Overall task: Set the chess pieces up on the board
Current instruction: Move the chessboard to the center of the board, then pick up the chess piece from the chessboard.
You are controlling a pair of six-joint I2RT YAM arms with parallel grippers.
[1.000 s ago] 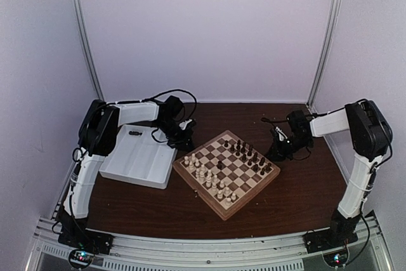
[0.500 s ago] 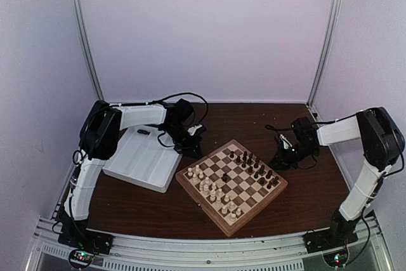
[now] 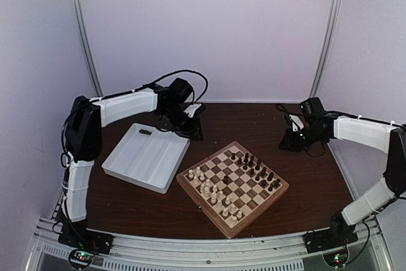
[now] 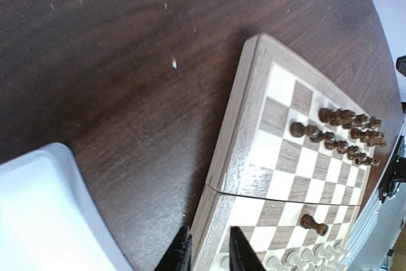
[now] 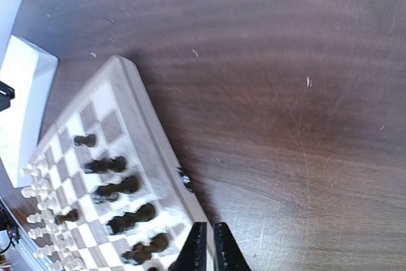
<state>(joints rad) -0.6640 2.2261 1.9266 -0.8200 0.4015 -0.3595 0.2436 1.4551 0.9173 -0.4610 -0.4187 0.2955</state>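
**Grippers both narrow and empty, off the board's far edges**

Table (image 3: 127, 211): dark wood, carrying everything else; the left arm reaches across its far left and the right arm across its far right.

Tray (image 3: 149, 157): white, rectangular, on the left of the table; it lies just beside the board's left corner, and the left wrist view shows a strip of table between them.

Board (image 3: 261, 211): at the middle of the table, towards the near edge, turned so that one corner points near and one far; it lies flat.

Left gripper (image 3: 192, 131): beyond the tray's far right corner, on the far-left side of the board; in its own view (image 4: 208, 255) the fingers stand a narrow gap apart with nothing between them, their tips seen over the board's rim.

Right gripper (image 3: 289, 143): far right of the table, off the board's right corner; in its own view (image 5: 209, 245) the fingers are almost together, only a sliver between them, holding nothing, their tips at the rim's outer edge.

Dark pieces (image 3: 255, 168): massed in two rows along the board's far-right side; one lone dark piece (image 3: 225, 179) stands nearer the middle.

White pieces (image 3: 212, 193): crowded along the near-left side.

Small dark object (image 3: 144, 132): in the tray's far end; too small to name.
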